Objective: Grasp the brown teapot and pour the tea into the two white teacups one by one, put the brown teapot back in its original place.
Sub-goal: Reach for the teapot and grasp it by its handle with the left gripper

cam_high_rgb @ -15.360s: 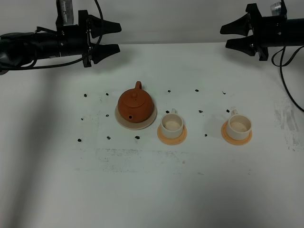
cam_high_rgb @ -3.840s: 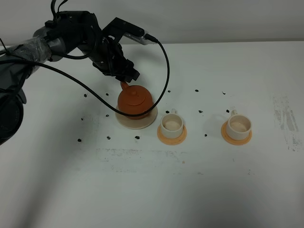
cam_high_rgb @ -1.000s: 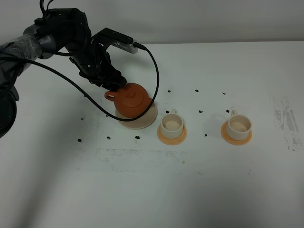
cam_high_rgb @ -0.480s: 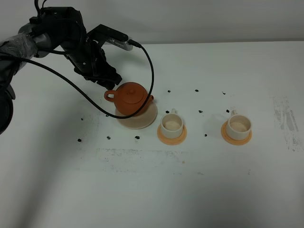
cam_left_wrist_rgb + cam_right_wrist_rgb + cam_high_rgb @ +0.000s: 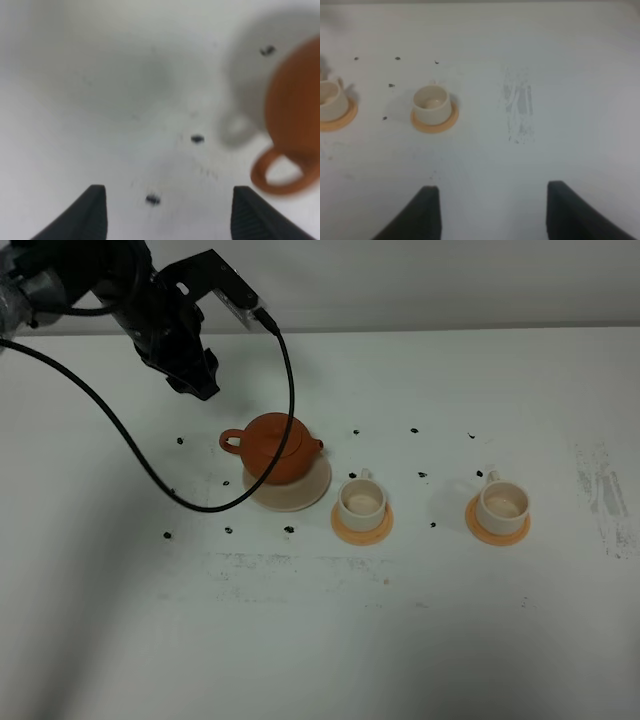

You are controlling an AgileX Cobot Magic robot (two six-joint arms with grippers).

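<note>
The brown teapot (image 5: 283,448) stands upright on the pale beige saucer (image 5: 292,500), handle to the left, spout to the right. It also shows in the left wrist view (image 5: 295,112) with its loop handle. My left gripper (image 5: 200,383) is open and empty, above and behind-left of the teapot, apart from it; the left wrist view (image 5: 170,212) shows bare table between its fingers. The two white teacups (image 5: 361,501) (image 5: 503,503) stand on orange coasters right of the teapot. My right gripper (image 5: 490,212) is open and empty, out of the exterior view, high over the table, well away from the right cup (image 5: 431,102).
Small black marks dot the white table (image 5: 320,620) around the teapot and cups. A grey scuffed patch (image 5: 605,495) lies at the right. The left arm's black cable (image 5: 270,390) loops down near the teapot and saucer.
My left gripper has let go of the teapot's handle and pulled away up and to the back left. The teapot stays on the saucer, handle left.
</note>
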